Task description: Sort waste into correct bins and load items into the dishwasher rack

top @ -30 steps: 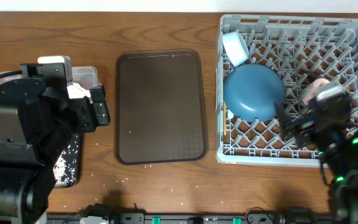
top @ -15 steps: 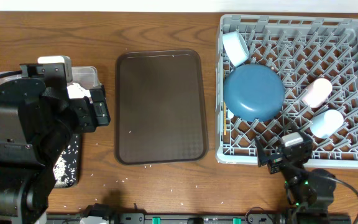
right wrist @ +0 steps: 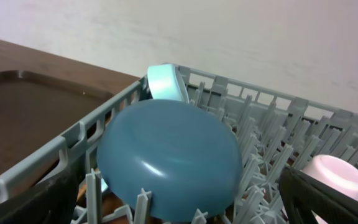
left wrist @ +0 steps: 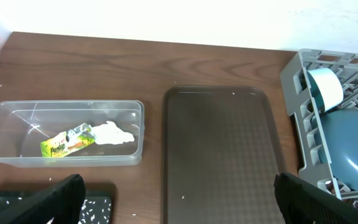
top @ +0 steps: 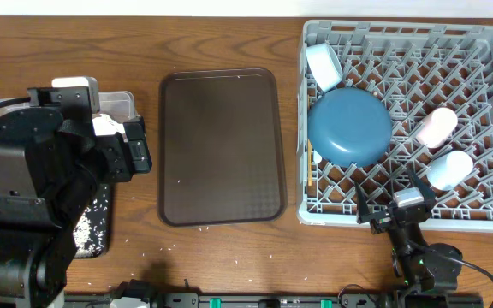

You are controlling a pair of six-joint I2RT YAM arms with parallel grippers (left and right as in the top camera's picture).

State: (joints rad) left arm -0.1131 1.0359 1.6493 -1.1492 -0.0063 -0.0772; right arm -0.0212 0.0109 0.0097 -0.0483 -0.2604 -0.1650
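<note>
Now we see left gripper (left wrist: 179, 202) near clear tub (left wrist: 5, 134), right gripper (top: 394, 201) at near edge of rack (top: 452, 222), both spread, holding nothing. Inside rack leans blue bowl (top: 349, 127); brown tray (top: 221, 145) lies between tub and rack, touching neither.

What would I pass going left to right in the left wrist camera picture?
First the yellow-green wrapper → white napkin, both in the clear tub → brown tray → grey rack.
</note>
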